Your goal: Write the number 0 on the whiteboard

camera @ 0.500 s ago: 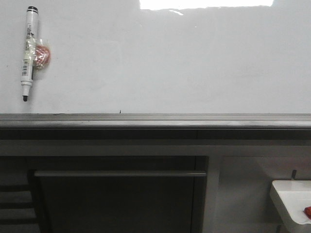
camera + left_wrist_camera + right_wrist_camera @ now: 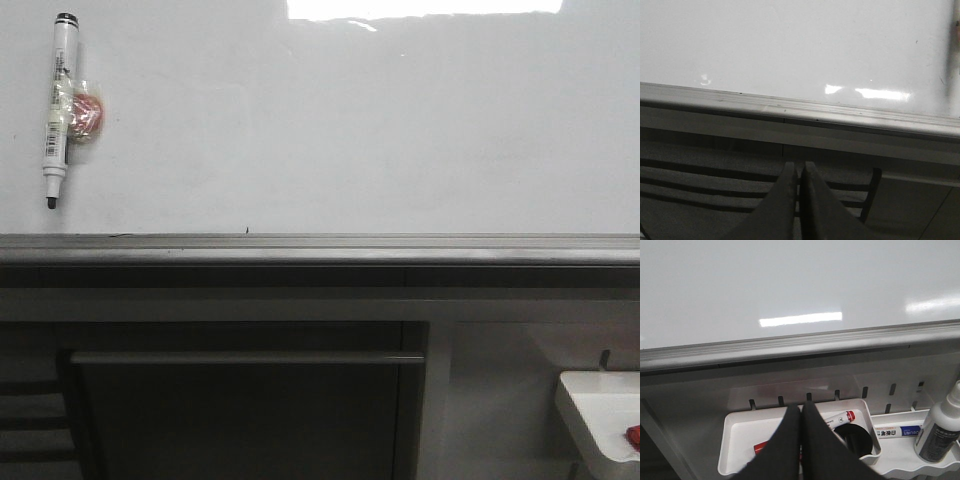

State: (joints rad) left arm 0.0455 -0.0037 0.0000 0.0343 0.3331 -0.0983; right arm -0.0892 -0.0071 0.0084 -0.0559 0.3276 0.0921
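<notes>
The whiteboard (image 2: 350,130) filled the upper half of the front view, glossy and white, with a bright patch of glare along its top edge and a grey metal ledge (image 2: 320,248) running along its lower edge. I could see no drawn loop anywhere on the board; only a tiny dark speck sat just above the ledge, left of centre. A marker (image 2: 58,110) hung upright at the board's upper left, black cap at the top and dark tip pointing down, its white barrel carrying a barcode-like label too small to read. A reddish round piece (image 2: 86,113) clung to the marker's right side under what looked like clear tape.

Neither arm appeared in the front view. In the left wrist view the left end effector (image 2: 799,172) had its two dark fingers pressed together, holding nothing, below the ledge. In the right wrist view the right end effector (image 2: 800,415) was likewise pressed together with nothing between the fingers, hanging above a small white tray (image 2: 740,432) mounted under the ledge. In that tray lay a red-capped marker (image 2: 837,419) with printing I couldn't make out, beside a black round object (image 2: 857,440). Next to it a second tray held a blue-and-white labelled item (image 2: 897,431) with unreadable characters and a white bottle (image 2: 940,427) with a dark label.
</notes>
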